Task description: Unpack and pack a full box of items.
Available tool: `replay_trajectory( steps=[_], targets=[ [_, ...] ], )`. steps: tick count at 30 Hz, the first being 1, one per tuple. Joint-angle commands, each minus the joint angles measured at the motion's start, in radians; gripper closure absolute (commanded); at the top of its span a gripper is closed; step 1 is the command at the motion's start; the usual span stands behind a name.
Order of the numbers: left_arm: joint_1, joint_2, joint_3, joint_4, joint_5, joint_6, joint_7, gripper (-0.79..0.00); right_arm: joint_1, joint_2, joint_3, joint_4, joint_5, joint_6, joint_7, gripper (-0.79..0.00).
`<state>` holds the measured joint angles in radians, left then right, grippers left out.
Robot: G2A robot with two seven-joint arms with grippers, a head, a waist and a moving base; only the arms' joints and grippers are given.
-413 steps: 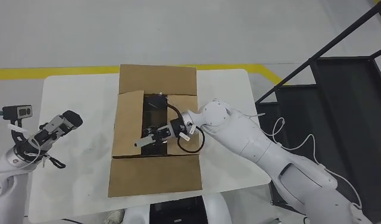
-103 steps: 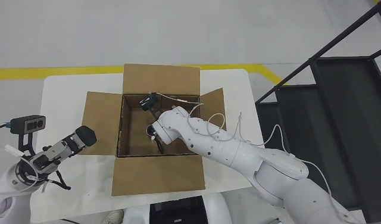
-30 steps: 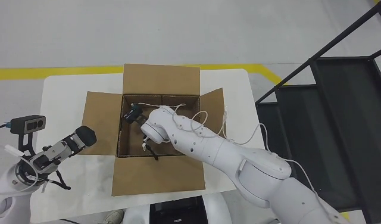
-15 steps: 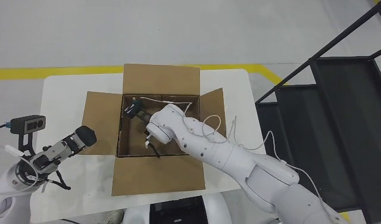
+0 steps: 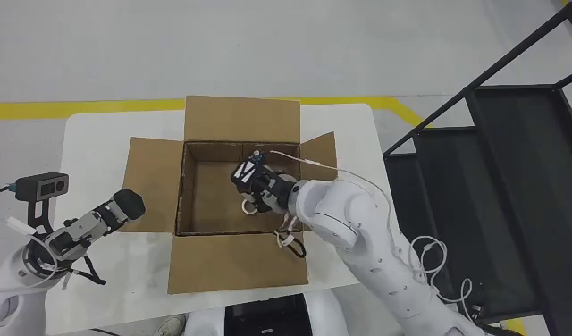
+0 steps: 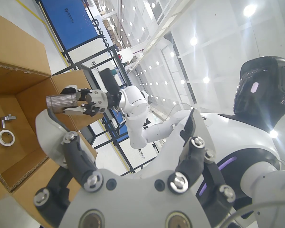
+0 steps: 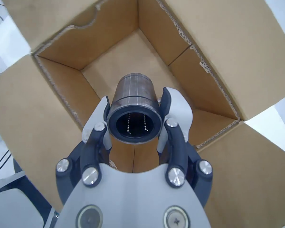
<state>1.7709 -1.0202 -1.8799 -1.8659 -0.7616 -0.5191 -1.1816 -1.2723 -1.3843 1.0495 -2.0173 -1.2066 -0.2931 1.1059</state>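
Note:
An open cardboard box (image 5: 152, 184) stands mid-table with all flaps folded out. My right gripper (image 7: 135, 105) is shut on a metal cylinder (image 7: 133, 96), a hollow bearing with ball rows inside, held above the box's inside (image 7: 156, 31). From the top view this gripper (image 5: 250, 177) is over the box's middle right. The left wrist view shows the cylinder (image 6: 59, 102) above the box wall (image 6: 19, 81). A white ring (image 6: 6, 138) and a small metal bracket (image 6: 7, 119) lie on the box floor. My left gripper (image 6: 118, 119) is open and holds nothing, left of the box (image 5: 125, 204).
The white table (image 5: 98, 148) extends left of the box, with a narrower strip on the right (image 5: 357, 157). A black metal stair frame (image 5: 500, 157) stands beyond the table's right side. A yellow floor line (image 5: 89, 109) runs behind the table.
My right gripper has moved from the box's left part toward its middle right, closing on the cylinder, and the arm has swung around. The left arm has moved and risen a little.

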Motion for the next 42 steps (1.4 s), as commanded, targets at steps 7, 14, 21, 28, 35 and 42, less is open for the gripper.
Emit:
replay_trajectory(
  steps=[7, 14, 21, 28, 35, 42],
  targets=[
    [0.0, 0.0, 0.0, 0.0, 0.0, 0.0, 0.0, -0.785, 0.001, 0.0, 0.0, 0.002, 0.0, 0.003, 0.0, 0.0],
    [0.0, 0.0, 0.0, 0.0, 0.0, 0.0, 0.0, -0.785, 0.001, 0.0, 0.0, 0.002, 0.0, 0.003, 0.0, 0.0],
    [0.0, 0.0, 0.0, 0.0, 0.0, 0.0, 0.0, -0.785, 0.001, 0.0, 0.0, 0.002, 0.0, 0.003, 0.0, 0.0],
    [0.0, 0.0, 0.0, 0.0, 0.0, 0.0, 0.0, -0.785, 0.001, 0.0, 0.0, 0.002, 0.0, 0.003, 0.0, 0.0],
    [0.0, 0.0, 0.0, 0.0, 0.0, 0.0, 0.0, -0.785, -0.024, 0.005, 0.025, -0.029, 0.044, -0.003, -0.026, 0.0],
    [0.0, 0.0, 0.0, 0.0, 0.0, 0.0, 0.0, -0.785, -0.119, 0.038, 0.251, -0.189, 0.253, -0.074, 0.018, 0.0]
  ],
)
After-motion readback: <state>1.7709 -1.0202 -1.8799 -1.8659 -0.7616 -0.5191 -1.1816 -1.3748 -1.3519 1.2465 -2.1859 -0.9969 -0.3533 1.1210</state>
